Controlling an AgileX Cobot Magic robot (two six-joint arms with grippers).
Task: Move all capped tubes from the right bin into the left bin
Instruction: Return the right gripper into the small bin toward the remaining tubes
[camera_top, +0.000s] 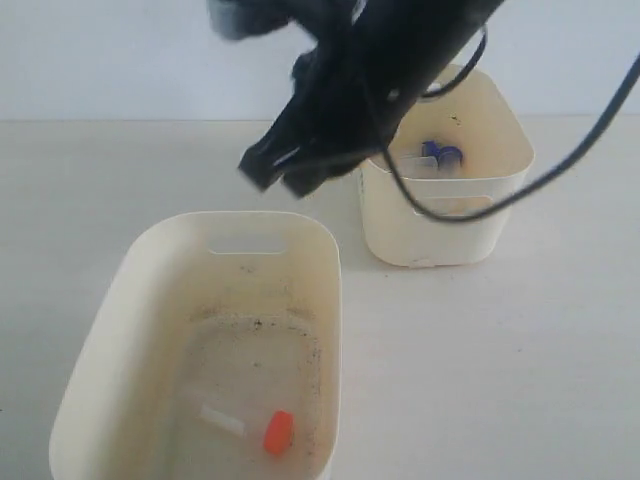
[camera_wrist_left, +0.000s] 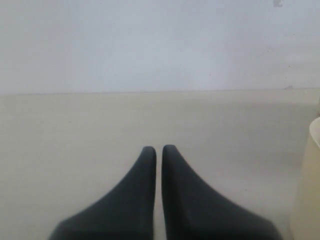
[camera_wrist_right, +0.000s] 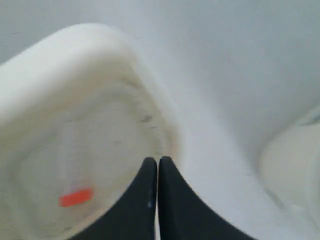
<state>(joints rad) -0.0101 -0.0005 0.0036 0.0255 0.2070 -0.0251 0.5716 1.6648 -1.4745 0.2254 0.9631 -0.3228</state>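
Observation:
The left bin (camera_top: 150, 262) is in the foreground, its floor dirt-speckled. One capped tube with an orange cap (camera_top: 278, 432) lies in it. The right bin (camera_top: 440, 238) stands farther back and holds tubes with blue caps (camera_top: 440, 155). My right gripper (camera_top: 276, 172) hangs between the two bins, above the left bin's far rim. It is shut with nothing between its fingers (camera_wrist_right: 158, 159). The right wrist view shows the left bin (camera_wrist_right: 75, 47), the orange cap (camera_wrist_right: 76, 197) and the right bin (camera_wrist_right: 292, 165). My left gripper (camera_wrist_left: 158, 147) is shut and empty over bare table.
The right arm's black cable (camera_top: 560, 170) loops over the right bin's front. A cream tub wall (camera_wrist_left: 307, 200) shows at the edge of the left wrist view; I cannot tell which bin it is. The pale table (camera_top: 500, 360) surrounds both bins.

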